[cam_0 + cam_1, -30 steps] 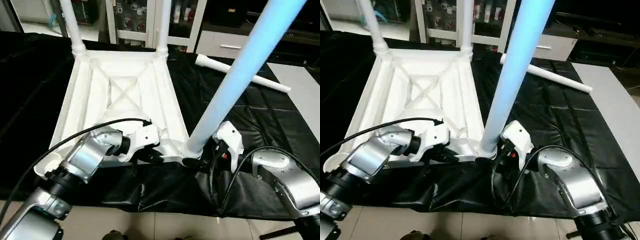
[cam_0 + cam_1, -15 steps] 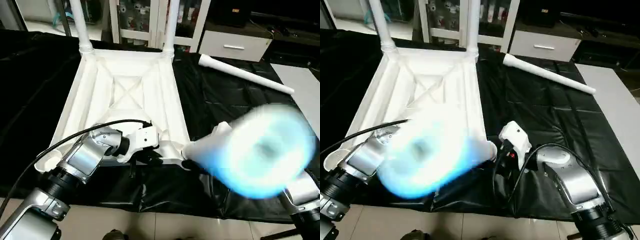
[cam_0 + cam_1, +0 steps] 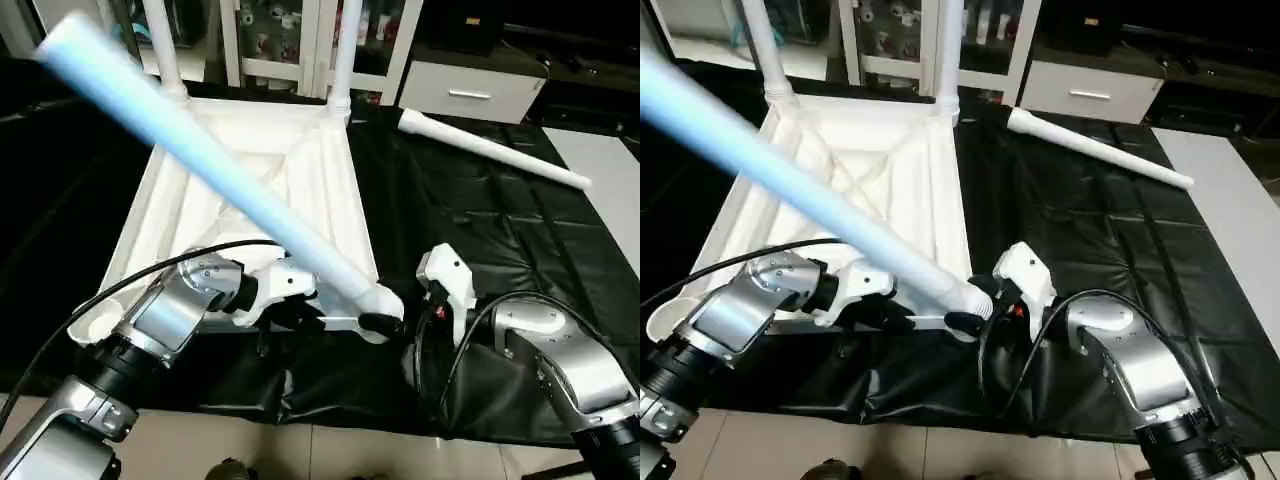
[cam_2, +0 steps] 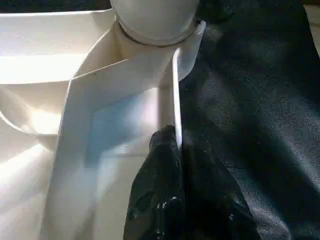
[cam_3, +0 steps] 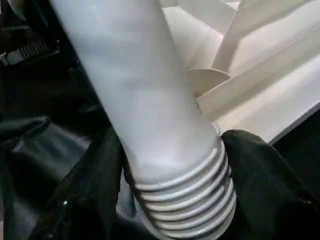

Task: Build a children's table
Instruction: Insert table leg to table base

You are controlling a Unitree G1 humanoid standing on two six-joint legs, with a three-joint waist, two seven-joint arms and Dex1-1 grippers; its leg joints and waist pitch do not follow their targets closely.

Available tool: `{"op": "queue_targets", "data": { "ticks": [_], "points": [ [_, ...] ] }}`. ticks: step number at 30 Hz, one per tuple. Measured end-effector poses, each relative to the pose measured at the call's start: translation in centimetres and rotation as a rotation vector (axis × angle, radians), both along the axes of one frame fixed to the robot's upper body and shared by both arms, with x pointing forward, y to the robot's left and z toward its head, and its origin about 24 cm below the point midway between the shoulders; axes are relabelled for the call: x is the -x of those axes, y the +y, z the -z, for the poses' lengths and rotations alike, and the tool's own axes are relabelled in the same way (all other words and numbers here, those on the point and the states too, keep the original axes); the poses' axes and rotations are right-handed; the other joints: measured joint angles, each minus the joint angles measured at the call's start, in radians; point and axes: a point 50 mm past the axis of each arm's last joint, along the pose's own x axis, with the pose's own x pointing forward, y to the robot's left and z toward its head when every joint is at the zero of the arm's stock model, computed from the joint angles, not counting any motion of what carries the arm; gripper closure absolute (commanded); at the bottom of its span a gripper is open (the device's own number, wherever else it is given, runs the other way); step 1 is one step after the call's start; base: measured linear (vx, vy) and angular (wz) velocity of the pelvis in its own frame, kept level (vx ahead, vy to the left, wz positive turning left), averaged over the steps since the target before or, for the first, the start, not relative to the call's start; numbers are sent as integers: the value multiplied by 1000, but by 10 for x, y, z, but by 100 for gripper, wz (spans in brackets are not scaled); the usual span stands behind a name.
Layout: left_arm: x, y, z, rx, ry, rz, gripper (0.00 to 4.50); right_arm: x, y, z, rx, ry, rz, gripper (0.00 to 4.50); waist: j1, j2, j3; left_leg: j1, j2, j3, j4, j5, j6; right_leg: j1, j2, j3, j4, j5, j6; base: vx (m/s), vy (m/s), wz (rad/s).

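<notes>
The children's table top (image 3: 200,215) lies upside down on a black cloth, ribs facing up. Two white legs (image 3: 160,50) (image 3: 345,50) stand in its far corner sockets. A third leg (image 3: 220,165) slants up and to the left across the top, its threaded end by the near right corner. My right gripper (image 3: 385,322) is shut on that threaded end (image 5: 185,200), one black finger (image 5: 100,190) on each side. My left gripper (image 4: 170,150) is shut on the near rim of the top (image 4: 176,100), close to the same corner.
A fourth white leg (image 3: 490,148) lies loose on the black cloth (image 3: 480,220) at the far right. The near left corner socket (image 3: 95,325) is open. Shelving and a white drawer unit (image 3: 470,90) stand behind. Tiled floor runs along the cloth's near edge.
The leg at the near right corner has swung from leaning up and right, past the camera, to slanting left over the top. My right gripper's fingers have narrowed around its threaded end.
</notes>
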Motion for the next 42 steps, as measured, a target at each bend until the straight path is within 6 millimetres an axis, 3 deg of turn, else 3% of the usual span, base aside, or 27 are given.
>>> {"op": "queue_targets", "data": {
  "ticks": [5,14,15,21,27,35,42],
  "points": [
    [0,0,0,0,0,3,450,2,0,3,-19,1,23,182,0,0,0,0,0,0,0,0,0,0,0,0,0,0,0,0,0,0],
    [-1,1,0,22,-18,-19,450,1,2,5,-46,-5,54,187,0,1,0,1,0,0,0,1,-1,1,0,0,0,1,-1,0,0,0],
    [-1,2,1,31,-12,-29,405,1,2,5,-50,-5,59,187,0,2,0,1,0,0,0,1,-1,1,0,0,0,1,-1,0,0,0],
    [2,6,1,122,58,-77,375,0,7,7,-84,2,77,188,-8,4,1,0,0,0,0,1,-2,-1,0,0,1,2,-1,0,0,0],
    [-2,8,-18,351,97,-153,329,0,9,7,-95,0,82,189,-18,4,1,0,0,0,0,1,-2,-2,1,0,1,2,-1,0,0,0],
    [-8,-1,-25,642,232,-276,270,-4,6,5,-107,-20,124,190,-29,4,1,-1,0,0,0,1,-2,-2,1,0,1,2,-1,0,0,0],
    [-5,-9,-36,751,228,-261,211,-5,3,5,-111,-17,137,197,-34,5,1,-1,1,0,0,1,-2,-3,1,0,1,2,-1,0,0,0]
  ]
}}
